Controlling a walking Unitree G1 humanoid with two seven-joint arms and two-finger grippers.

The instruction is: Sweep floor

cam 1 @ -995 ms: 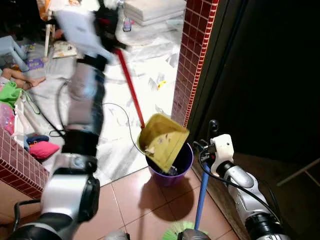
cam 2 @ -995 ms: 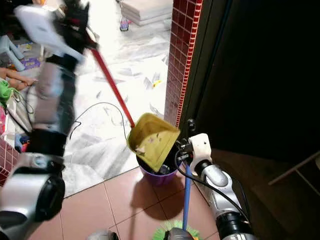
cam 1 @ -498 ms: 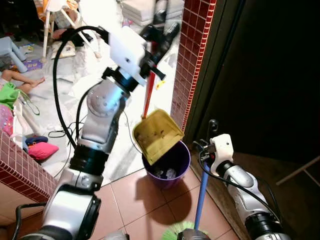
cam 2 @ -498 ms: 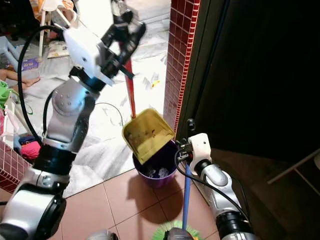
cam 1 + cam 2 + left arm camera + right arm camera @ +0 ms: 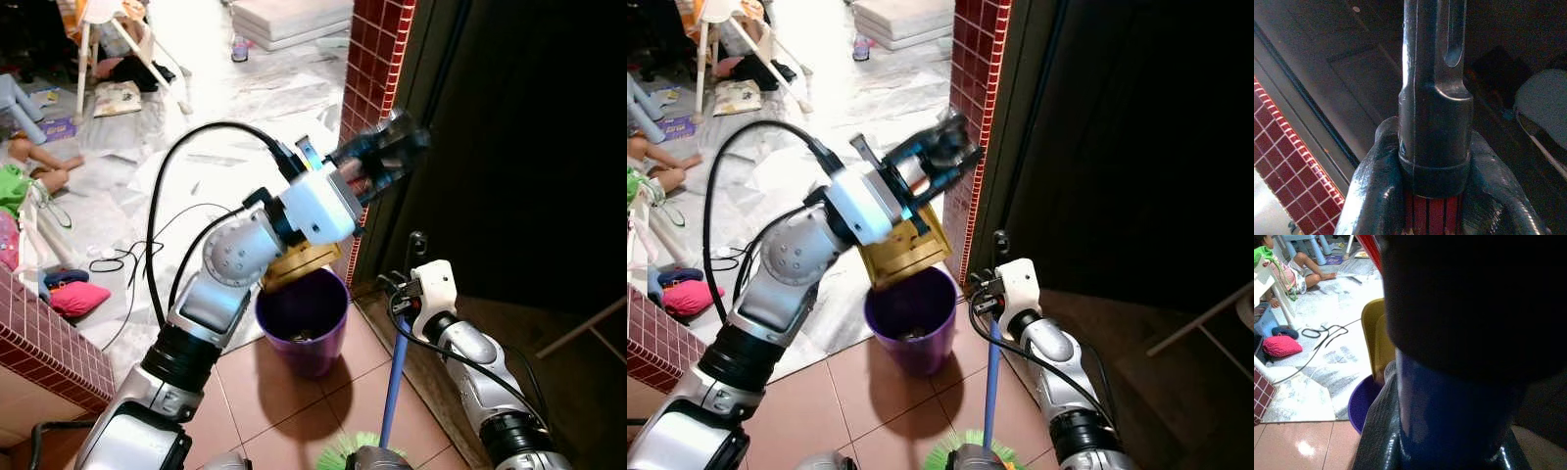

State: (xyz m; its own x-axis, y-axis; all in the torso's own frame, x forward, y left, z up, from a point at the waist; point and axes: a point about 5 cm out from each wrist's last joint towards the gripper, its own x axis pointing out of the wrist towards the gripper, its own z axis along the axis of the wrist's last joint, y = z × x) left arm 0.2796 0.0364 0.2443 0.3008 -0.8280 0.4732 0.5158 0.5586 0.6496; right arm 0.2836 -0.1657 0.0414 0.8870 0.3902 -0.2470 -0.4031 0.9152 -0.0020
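Note:
My left gripper (image 5: 377,162) is raised beside the red tiled pillar (image 5: 377,59), shut on the red dustpan handle with its black end cap (image 5: 1435,122); a finger (image 5: 1376,196) wraps each side of the handle. The yellow dustpan (image 5: 906,245) hangs tipped steeply over the purple bucket (image 5: 299,318), which holds some scraps at the bottom. My right gripper (image 5: 407,294) is low at the right, shut on the blue broom handle (image 5: 395,382). The green bristles (image 5: 348,450) rest on the terracotta tiles near my feet.
A dark doorway opens right of the pillar. A black cable (image 5: 127,259) loops over the marble floor. A person's legs (image 5: 39,166), a pink cushion (image 5: 78,297) and clutter lie at the left behind a low red tiled wall (image 5: 39,343).
My left arm has swung the handle from the far left across to the pillar on the right. The dustpan has tipped up steeply over the bucket. The right arm holds still.

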